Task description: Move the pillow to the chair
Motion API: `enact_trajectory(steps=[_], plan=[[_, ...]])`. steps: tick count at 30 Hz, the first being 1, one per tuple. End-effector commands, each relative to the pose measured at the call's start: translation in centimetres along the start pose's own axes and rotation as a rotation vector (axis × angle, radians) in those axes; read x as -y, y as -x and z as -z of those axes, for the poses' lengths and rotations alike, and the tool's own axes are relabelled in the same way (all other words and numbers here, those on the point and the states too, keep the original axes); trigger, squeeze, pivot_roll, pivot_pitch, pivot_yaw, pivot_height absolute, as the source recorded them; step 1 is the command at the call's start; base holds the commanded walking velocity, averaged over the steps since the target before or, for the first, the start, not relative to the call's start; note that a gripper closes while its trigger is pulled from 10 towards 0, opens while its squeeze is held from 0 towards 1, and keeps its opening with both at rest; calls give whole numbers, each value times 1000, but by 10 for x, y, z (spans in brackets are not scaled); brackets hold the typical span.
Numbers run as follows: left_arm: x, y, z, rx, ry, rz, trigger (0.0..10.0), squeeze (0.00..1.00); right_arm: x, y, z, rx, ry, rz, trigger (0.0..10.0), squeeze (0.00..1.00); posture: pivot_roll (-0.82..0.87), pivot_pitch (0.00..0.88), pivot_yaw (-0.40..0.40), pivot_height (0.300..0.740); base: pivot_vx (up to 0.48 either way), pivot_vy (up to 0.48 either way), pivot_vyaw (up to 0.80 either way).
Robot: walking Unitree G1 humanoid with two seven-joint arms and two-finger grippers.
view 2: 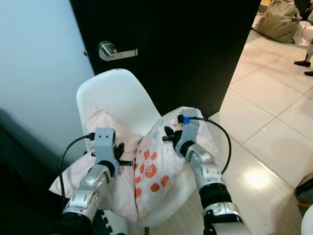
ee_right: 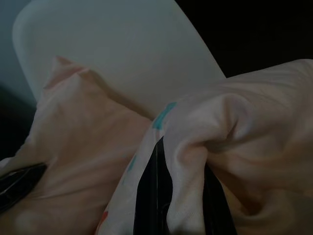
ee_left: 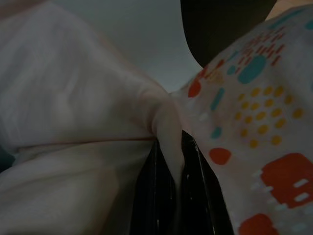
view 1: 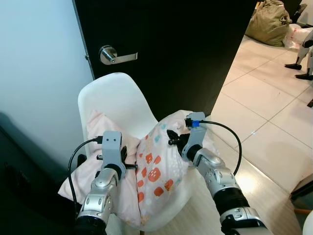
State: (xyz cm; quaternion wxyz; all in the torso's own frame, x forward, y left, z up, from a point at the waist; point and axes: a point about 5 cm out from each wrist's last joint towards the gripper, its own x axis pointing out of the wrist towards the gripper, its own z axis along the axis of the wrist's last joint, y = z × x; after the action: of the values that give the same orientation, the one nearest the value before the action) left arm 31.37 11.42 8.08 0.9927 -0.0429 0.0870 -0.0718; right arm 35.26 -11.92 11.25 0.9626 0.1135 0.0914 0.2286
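On the chair (view 1: 115,98): one pillow (view 1: 156,171), pale pink, with a panel printed in red, orange, teal and yellow marks. It lies slumped across the white seat, one plain pink corner up against the backrest at the chair's left side, its left end drooping over the seat's left edge, and the printed part bunched up over the middle and right of the seat. Left gripper (view 1: 128,157): at the left half of the seat, black fingers (ee_left: 161,196) closed tight on a pinched fold of plain pink cloth just where it meets the printed panel, as the left wrist view shows. Right gripper (view 1: 172,138): over the right half of the seat, fingers (ee_right: 154,191) likewise clamped on a gathered ridge of the pillow's upper right part, cloth puckered between them in the right wrist view. Chair: white moulded shell, curved back, standing close before a black door (view 1: 186,49) with a silver lever handle (view 1: 113,55). Wall (view 1: 39,73): pale, to the left of the door. Floor (view 1: 264,117): glossy light tiles to the right, with a tan sack (view 1: 269,22) at the far right corner.
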Motion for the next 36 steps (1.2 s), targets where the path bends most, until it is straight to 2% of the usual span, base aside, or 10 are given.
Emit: enact_trajectory(steps=[1, 2, 5, 14, 19, 27, 36], plan=[[4, 0, -5, 48, -46, 14, 10000, 0, -5, -3, -1, 24, -21, -19, 10000, 0, -22, 127, 7, 645, 0, 0, 0], [4, 0, -8, 77, -82, 3, 10000, 0, -3, -2, 0, 24, -30, -7, 10000, 0, -21, 127, 6, 635, 0, 0, 0], [3, 1, -12, 104, -109, -18, 10000, 0, -1, 0, 3, 20, -35, 3, 10000, 0, -18, 130, 8, 620, 0, 0, 0], [-3, 1, -15, 134, -132, -68, 10000, 0, 2, 2, 9, 4, -39, 34, 10000, 0, -17, 140, 10, 590, 0, 0, 0], [-1, 0, -17, 154, -135, -73, 10000, 0, 3, 2, 12, -5, -42, 56, 10000, 0, -16, 147, 12, 590, 0, 0, 0], [3, -2, -21, 175, -126, -76, 10000, 0, 14, 4, 22, -76, -8, 146, 10000, 0, -14, 162, 12, 590, 0, 0, 0], [-5, -10, -26, 190, -82, -111, 10000, 0, 9, -4, 21, -89, -24, 143, 10000, 0, -14, 169, 10, 546, 0, 0, 0]])
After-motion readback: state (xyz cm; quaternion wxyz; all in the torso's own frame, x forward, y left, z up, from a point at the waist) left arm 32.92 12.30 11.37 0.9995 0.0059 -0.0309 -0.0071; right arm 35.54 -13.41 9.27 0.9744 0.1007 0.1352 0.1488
